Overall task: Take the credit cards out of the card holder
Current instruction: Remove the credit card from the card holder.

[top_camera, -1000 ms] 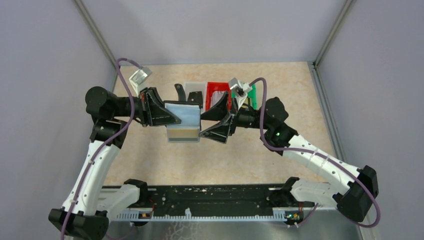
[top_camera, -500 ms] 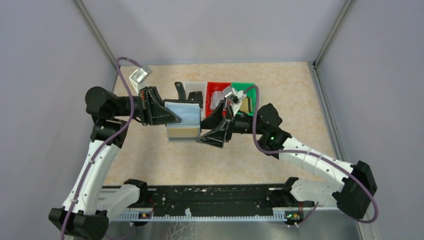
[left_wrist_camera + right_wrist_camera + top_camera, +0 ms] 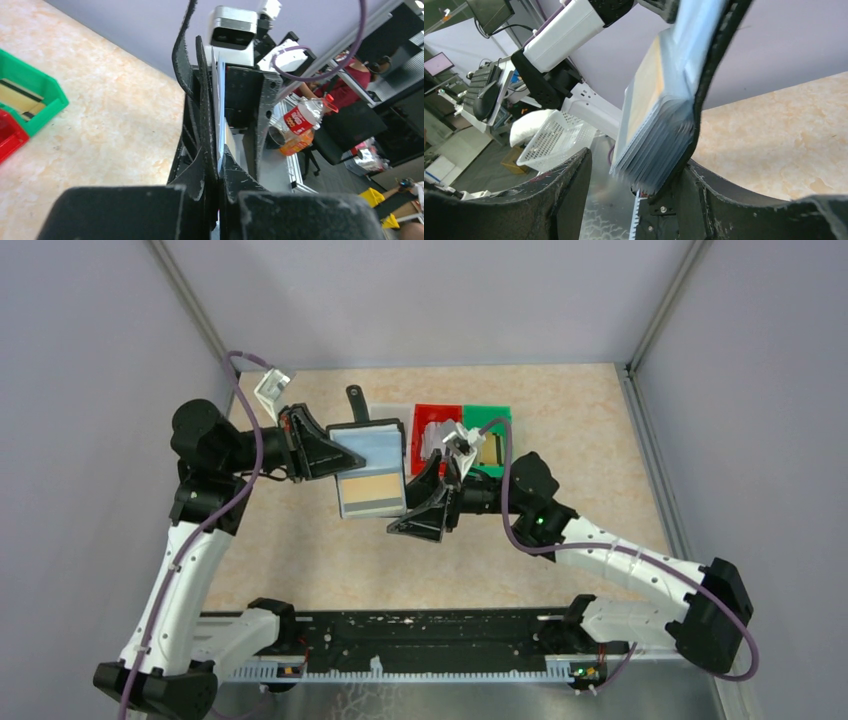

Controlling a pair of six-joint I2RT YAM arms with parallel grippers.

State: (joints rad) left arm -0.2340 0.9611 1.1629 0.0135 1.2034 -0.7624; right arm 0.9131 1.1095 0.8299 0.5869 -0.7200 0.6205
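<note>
My left gripper (image 3: 343,454) is shut on the left edge of the card holder (image 3: 368,447) and holds it open in the air. The holder is black with a strap tab (image 3: 355,401) and a pale blue-grey inner panel. A gold-tan credit card (image 3: 371,490) lies in its lower part. The left wrist view shows the holder (image 3: 207,95) edge-on in my left gripper (image 3: 218,161). My right gripper (image 3: 416,498) is open beside the holder's right edge. In the right wrist view the holder's fanned pale sleeves (image 3: 659,137) hang between the jaws of my right gripper (image 3: 636,167), close to the right finger.
A white bin (image 3: 388,412), a red bin (image 3: 432,414) and a green bin (image 3: 497,412) stand in a row behind the grippers. A silvery card (image 3: 436,437) lies in the red bin and a gold card (image 3: 490,450) in the green one. Grey walls close in the table.
My left gripper has tilted the holder, so the gold card shows more. My right gripper has moved left and down, up to the holder's lower right edge.
</note>
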